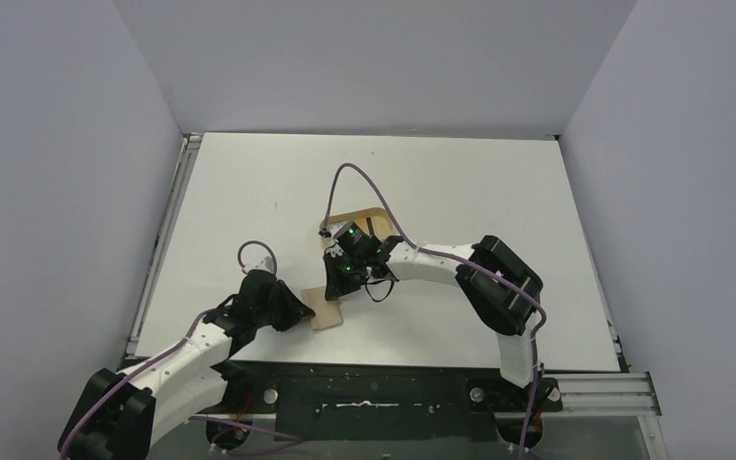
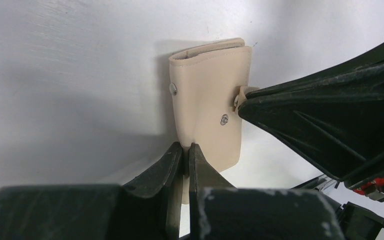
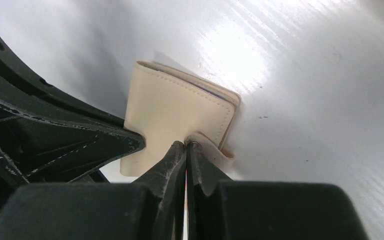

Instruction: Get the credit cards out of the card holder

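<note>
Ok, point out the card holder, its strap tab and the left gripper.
card holder (image 2: 207, 95): left wrist view, front face.
strap tab (image 3: 217, 150): right wrist view, curved loop.
left gripper (image 2: 186, 146): left wrist view, between fingertips.

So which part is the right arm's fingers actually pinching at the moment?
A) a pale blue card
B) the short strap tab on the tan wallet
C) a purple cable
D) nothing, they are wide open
B: in the right wrist view the right arm's fingers are closed together on the strap tab that sticks out from the tan card holder.
</note>
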Tool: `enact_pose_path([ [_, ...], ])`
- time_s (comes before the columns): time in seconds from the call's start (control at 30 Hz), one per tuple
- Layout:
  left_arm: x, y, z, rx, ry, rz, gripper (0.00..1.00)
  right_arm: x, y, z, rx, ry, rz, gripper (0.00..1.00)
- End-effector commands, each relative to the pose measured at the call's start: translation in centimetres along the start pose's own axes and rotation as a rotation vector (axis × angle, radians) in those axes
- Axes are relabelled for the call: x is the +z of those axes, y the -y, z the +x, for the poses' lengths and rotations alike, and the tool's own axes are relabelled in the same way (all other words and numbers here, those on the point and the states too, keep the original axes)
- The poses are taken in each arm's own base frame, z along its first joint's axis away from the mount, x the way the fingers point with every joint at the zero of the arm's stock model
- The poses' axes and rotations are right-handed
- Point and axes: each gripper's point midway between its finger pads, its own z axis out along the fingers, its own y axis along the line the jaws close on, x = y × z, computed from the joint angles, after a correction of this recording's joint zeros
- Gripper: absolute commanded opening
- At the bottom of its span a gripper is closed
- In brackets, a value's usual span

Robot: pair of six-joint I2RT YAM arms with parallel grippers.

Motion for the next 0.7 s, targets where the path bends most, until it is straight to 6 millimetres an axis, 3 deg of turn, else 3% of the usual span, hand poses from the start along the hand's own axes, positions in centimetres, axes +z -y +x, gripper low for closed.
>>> enact_pose_path([
  [0.0,-0.7,0.9,-0.8,0.026,0.017,0.000,0.00,-0.5,-0.7,-1.3,0.006,0.061,-0.048,0.00],
  [0.2,-1.0,0.9,-1.0,0.029,0.023,-0.005,0.00,-0.6,-1.0,-1.0,0.036,0.067,-0.127,0.00],
  [0.67,-1.7,0.8,-1.6,0.032,0.050,-0.040,0.00,-1.3,-5.3,-0.9,0.054,0.068,-0.415,0.00],
])
